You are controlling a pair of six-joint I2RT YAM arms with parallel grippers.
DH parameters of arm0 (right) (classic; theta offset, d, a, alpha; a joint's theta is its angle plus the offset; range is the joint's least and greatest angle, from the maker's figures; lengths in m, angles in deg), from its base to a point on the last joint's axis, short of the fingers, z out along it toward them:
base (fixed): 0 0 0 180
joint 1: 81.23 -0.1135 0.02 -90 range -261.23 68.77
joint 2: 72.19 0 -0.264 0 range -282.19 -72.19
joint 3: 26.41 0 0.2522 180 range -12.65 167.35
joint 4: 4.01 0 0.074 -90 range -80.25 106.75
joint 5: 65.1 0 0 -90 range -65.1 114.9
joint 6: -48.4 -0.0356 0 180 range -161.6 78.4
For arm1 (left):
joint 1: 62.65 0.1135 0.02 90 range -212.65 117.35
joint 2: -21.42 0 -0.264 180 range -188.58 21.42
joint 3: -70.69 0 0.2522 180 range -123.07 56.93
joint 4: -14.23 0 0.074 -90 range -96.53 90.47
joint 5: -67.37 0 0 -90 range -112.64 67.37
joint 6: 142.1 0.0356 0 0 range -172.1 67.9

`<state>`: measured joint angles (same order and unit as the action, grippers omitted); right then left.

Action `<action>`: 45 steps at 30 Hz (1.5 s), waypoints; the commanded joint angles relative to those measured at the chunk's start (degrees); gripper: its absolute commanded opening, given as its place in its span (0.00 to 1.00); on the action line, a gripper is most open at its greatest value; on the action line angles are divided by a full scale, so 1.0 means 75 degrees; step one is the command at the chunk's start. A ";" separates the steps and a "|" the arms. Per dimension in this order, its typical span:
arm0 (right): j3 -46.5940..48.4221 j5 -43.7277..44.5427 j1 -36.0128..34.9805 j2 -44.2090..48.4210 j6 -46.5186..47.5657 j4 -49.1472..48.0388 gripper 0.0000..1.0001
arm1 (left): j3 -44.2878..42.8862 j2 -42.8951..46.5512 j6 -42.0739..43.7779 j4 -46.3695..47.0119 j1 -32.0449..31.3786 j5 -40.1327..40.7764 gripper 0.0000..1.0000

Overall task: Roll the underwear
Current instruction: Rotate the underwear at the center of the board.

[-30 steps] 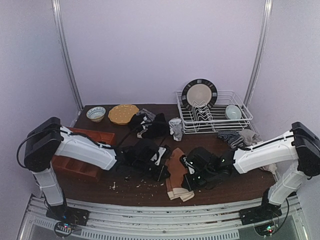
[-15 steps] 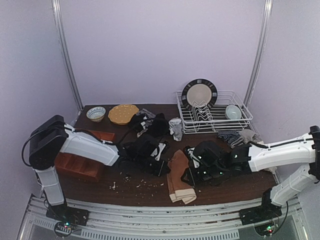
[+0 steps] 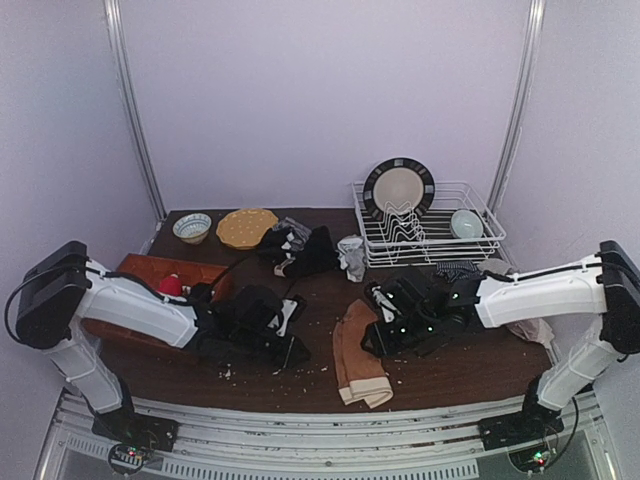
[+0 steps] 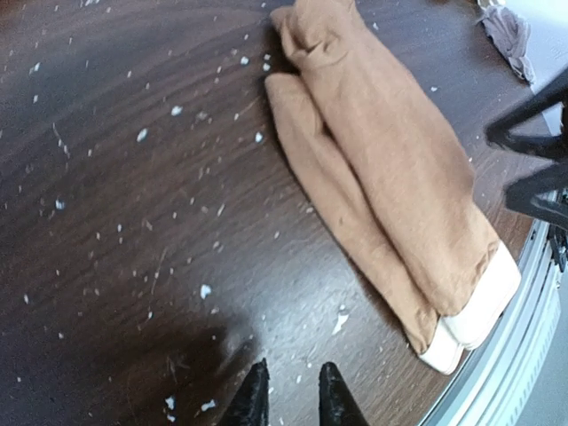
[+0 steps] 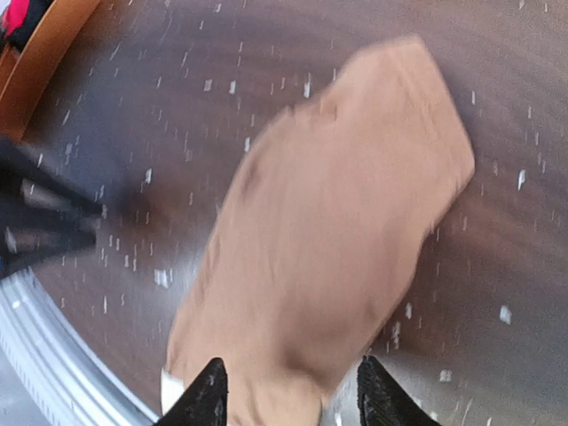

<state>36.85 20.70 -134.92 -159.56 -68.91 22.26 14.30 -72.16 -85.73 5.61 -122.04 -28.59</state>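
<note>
The tan-brown underwear [image 3: 357,358] lies folded into a long narrow strip near the table's front edge, white waistband toward me. In the left wrist view the underwear [image 4: 390,177] stretches away from my left gripper [image 4: 288,398], whose tips stand slightly apart over bare wood with nothing between them. My left gripper [image 3: 297,352] is left of the strip, clear of it. My right gripper [image 3: 373,342] hovers at the strip's right side. In its wrist view the right gripper [image 5: 288,390] is partly open above the blurred tan underwear [image 5: 337,231]. Black underwear [image 3: 303,250] is heaped at the back.
A wooden tray [image 3: 150,300] holding something red sits at the left. At the back stand a bowl [image 3: 192,227], a yellow plate [image 3: 246,227] and a white dish rack [image 3: 480,245]. A grey cloth [image 3: 352,258] and a striped sock [image 3: 460,272] lie near the rack. White crumbs litter the wood.
Both grippers have let go of the tan underwear and opened. The left arm has pulled back to the left; the right gripper has shifted toward the strip's far end.
</note>
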 commanded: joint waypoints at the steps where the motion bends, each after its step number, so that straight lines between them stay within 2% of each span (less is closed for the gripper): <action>1: -0.1263 -0.0795 -0.0063 0.0947 -0.1378 -0.0588 0.50 | 0.0184 0.0074 -0.0228 0.0676 0.0010 -0.0231 0.18; 5: -0.2025 -0.1198 -0.0280 0.1055 -0.2713 -0.1583 0.52 | 0.0013 -0.0227 -0.0298 0.0866 0.0009 -0.0623 0.11; 9: -0.2227 -0.1378 -0.0550 0.0891 -0.3544 -0.2200 0.52 | 0.0107 -0.0092 -0.0347 0.0795 0.0008 -0.0554 0.10; 15: -0.2006 -0.1768 -0.0695 0.0079 -0.4397 -0.3159 0.52 | 0.0416 0.0550 -0.0373 0.0332 0.0009 -0.0213 0.10; 19: -0.1188 -0.2144 -0.0869 -0.0884 -0.4546 -0.3751 0.52 | 0.0566 0.1109 -0.0320 -0.0154 0.0009 0.0179 0.10; 22: -0.0283 -0.2307 -0.1012 -0.1381 -0.4148 -0.3299 0.52 | 0.0643 0.1558 -0.0281 -0.0571 0.0009 0.0488 0.11; 26: -0.0002 -0.1434 -0.1043 -0.0716 -0.3065 -0.1488 0.55 | 0.0757 0.2139 -0.0214 -0.1039 0.0010 0.0796 0.14; 28: 0.0058 -0.0761 -0.1071 -0.0201 -0.2169 -0.0211 0.58 | 0.0810 0.2404 -0.0180 -0.1228 0.0009 0.1009 0.21; 30: 0.0055 -0.0227 -0.1111 0.0211 -0.1303 0.0633 0.62 | 0.0863 0.2675 -0.0130 -0.1394 0.0009 0.1189 0.35; 33: 0.0244 0.0018 -0.1261 0.0333 0.0155 0.1323 0.65 | 0.0923 0.3105 -0.0061 -0.1677 0.0009 0.1599 0.65; 34: 0.0401 0.0206 -0.1376 0.0277 0.0532 0.1436 0.66 | 0.0951 0.3260 -0.0053 -0.1774 0.0009 0.1739 0.77; 35: 0.0577 0.0363 -0.1524 0.0195 0.0916 0.1482 0.67 | 0.0985 0.3408 -0.0036 -0.1837 0.0009 0.1880 0.94; 36: 0.0786 0.0469 -0.1665 0.0064 0.1229 0.1548 0.69 | 0.1029 0.3551 -0.0029 -0.1905 0.0009 0.1989 0.97; 40: 0.1828 0.0480 -0.2098 -0.0670 0.2053 0.1616 0.76 | 0.1313 0.4225 -0.0329 -0.2065 0.0009 0.2432 0.98; 45: 0.2892 0.0528 -0.2595 -0.1896 0.2855 0.1808 0.79 | 0.1803 0.4870 -0.0627 -0.2129 0.0015 0.2716 0.98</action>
<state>53.89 22.40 -152.21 -167.98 -55.58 32.21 25.56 -38.15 -88.44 -9.34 -122.04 -11.76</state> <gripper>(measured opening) 0.786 0.976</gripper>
